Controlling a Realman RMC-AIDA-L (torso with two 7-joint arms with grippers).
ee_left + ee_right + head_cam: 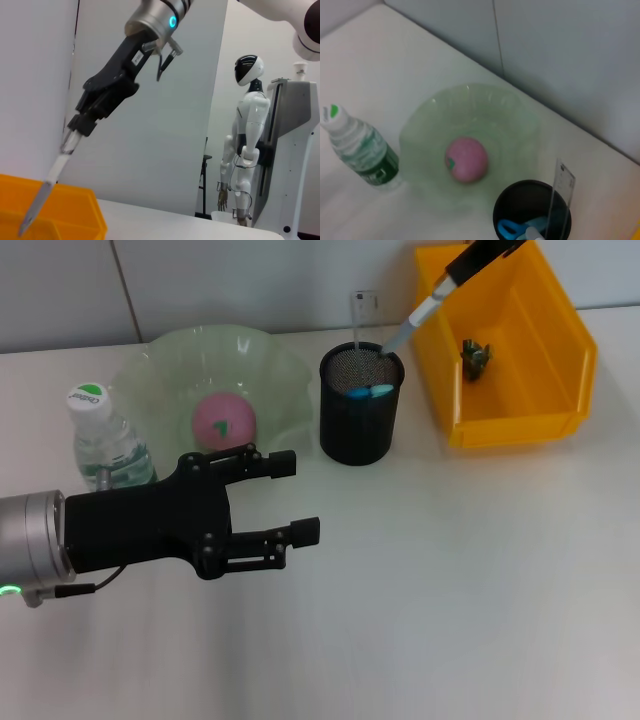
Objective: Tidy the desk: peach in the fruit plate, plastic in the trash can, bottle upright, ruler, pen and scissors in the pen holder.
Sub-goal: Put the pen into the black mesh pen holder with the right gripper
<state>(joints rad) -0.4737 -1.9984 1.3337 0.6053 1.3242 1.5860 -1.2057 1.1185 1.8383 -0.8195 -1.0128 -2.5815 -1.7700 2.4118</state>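
My right gripper (455, 275) is shut on the pen (412, 322), which slants down with its tip at the rim of the black mesh pen holder (358, 435). Blue scissors handles (368, 392) and a clear ruler (362, 315) stand in the holder. The pink peach (224, 421) lies in the green fruit plate (150, 370). At the far left the bottle (105, 445) stands upright. Crumpled plastic (474, 356) sits in the yellow trash can (575, 350). My left gripper (297, 497) hovers open and empty in front of the plate.
The left wrist view shows the right gripper (80, 127) with the pen (55, 172) above the yellow bin (75, 212), with a white humanoid robot (245, 150) standing far behind. A grey wall runs along the desk's back edge.
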